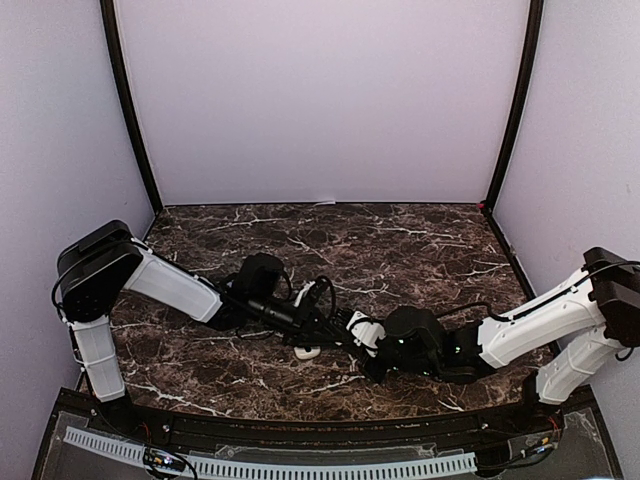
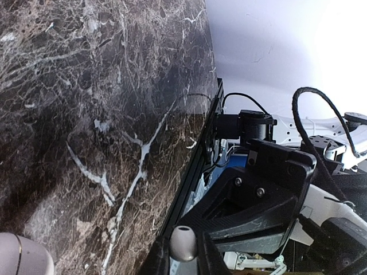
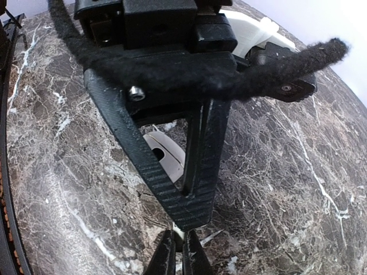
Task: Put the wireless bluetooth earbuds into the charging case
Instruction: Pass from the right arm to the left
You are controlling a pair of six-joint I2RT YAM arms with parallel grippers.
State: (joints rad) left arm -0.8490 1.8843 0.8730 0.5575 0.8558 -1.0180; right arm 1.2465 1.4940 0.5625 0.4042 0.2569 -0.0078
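Both arms are in over the dark marble counter (image 1: 400, 240), the left from 9 o'clock, the right from 4 o'clock, meeting just toward 6 o'clock of the middle. Left claw (image 2: 184, 255) is pinched down narrow, and there's a small pale earbud (image 2: 183, 243) caught between its fingers, raised off the marble at the 6 o'clock edge of the left wrist view. Right claw (image 3: 178, 253) is squeezed nearly closed too, fingers almost touching; whether anything sits between them, I can't tell. The charging case (image 1: 307, 350) lies on the counter, white, right under the two wrists, at 7 o'clock of where they meet. From the right wrist it peeks through the left claw's black frame, showing a dark socket. A pale rounded shape with a thin gold band (image 2: 23, 256) sits at 8 o'clock of the left wrist view; too cropped to name.
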